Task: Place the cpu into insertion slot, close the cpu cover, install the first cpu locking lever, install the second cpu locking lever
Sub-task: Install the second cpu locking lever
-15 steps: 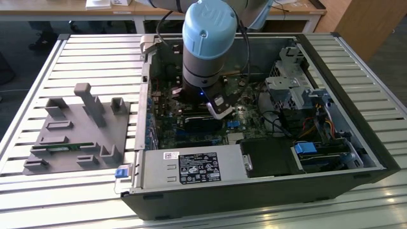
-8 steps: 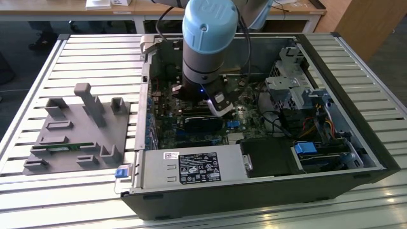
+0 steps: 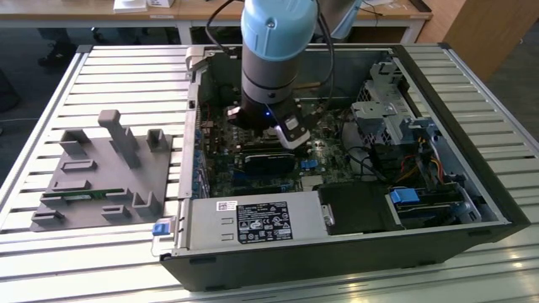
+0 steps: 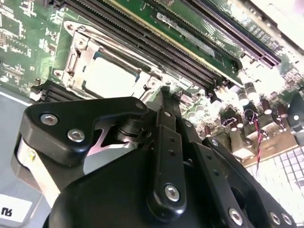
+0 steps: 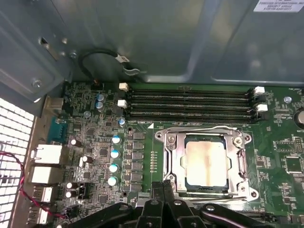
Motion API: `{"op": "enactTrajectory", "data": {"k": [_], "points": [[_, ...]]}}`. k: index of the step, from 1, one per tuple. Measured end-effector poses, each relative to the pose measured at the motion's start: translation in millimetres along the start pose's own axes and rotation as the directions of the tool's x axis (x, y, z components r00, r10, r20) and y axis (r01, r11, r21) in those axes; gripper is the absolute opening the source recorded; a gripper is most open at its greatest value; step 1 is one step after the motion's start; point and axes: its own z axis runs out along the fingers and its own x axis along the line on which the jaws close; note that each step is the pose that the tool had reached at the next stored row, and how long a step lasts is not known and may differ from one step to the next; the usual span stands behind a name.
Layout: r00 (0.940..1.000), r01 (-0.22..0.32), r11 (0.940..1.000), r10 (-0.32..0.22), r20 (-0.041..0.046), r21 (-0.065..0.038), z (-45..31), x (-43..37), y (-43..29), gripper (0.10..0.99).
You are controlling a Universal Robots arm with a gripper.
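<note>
First wrist view: cpu (image 5: 207, 163) is seen seated in insertion slot (image 5: 207, 192), just beside gripper (image 5: 163, 186) fingertips, which are pressed together, nothing grasped. Pale silvery top is framed by lowered cpu cover (image 5: 175, 164).

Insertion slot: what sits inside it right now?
The cpu lies in the insertion slot, framed by the closed cpu cover. The contacts beneath are hidden.

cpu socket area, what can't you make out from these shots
- Exterior view: the insertion slot is hidden behind the arm inside the computer case.
- First wrist view: the near edge of the cpu cover is hidden by the gripper; the cpu shows.
- Second wrist view: glare washes out the cpu's top.
- The levers' state can be made out: lowered.
</note>
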Motion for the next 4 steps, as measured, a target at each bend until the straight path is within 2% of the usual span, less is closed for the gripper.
{"op": "enactTrajectory", "data": {"k": [4], "points": [[1.0, 0.0, 1.0, 0.0, 0.0002, -0.001, -1.0, 0.0, 0.4, 0.106]]}}
